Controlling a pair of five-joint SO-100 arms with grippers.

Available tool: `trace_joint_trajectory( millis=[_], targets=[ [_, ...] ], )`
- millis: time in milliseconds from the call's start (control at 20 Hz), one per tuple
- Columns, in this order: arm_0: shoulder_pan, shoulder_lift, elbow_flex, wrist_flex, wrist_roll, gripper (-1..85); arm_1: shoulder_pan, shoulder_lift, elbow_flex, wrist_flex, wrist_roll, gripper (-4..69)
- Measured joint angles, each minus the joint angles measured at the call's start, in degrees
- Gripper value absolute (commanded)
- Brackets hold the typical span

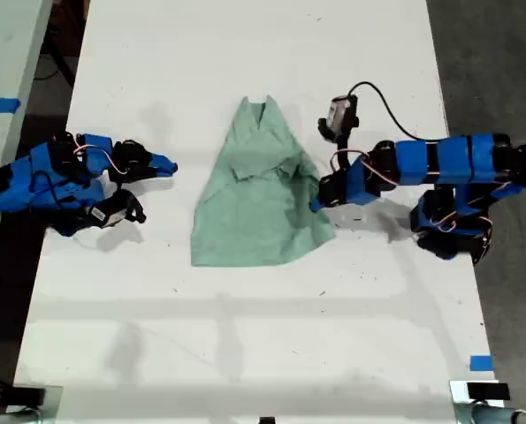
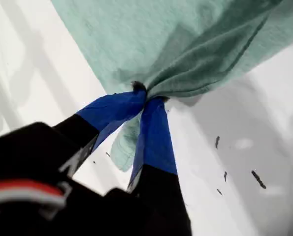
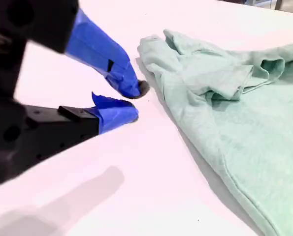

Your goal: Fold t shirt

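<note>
You see the white table (image 1: pixel 245 336) filling the exterior view, with the t shirt (image 1: pixel 258 199) lying partly folded at its centre. At the exterior view's right, my first gripper (image 2: pixel 147 98) has its fingers pinched tight on a bunched edge of the t shirt. At the exterior view's left, my second gripper (image 3: pixel 131 101) rests on the table just beside the fabric, fingers slightly apart, holding nothing.

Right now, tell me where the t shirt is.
The t shirt lies mid-table in the exterior view, my first gripper pinching its edge on that view's right, my second gripper open just beside its other side.
</note>
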Motion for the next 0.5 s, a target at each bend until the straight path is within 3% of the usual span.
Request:
trace_joint_trajectory(
  millis=[300, 400, 500],
  targets=[
    [0.0, 0.0, 0.0, 0.0, 0.0, 3.3, -4.5, -35.2, -40.3, 7.4, -5.7, 2.7],
    [0.0, 0.0, 0.0, 0.0, 0.0, 3.5, -5.1, -46.2, -50.3, 8.0, -6.2, 18.1],
    [0.0, 0.0, 0.0, 0.0, 0.0, 3.6, -5.1, -49.7, -51.4, 8.4, -6.2, 25.2]
  ],
)
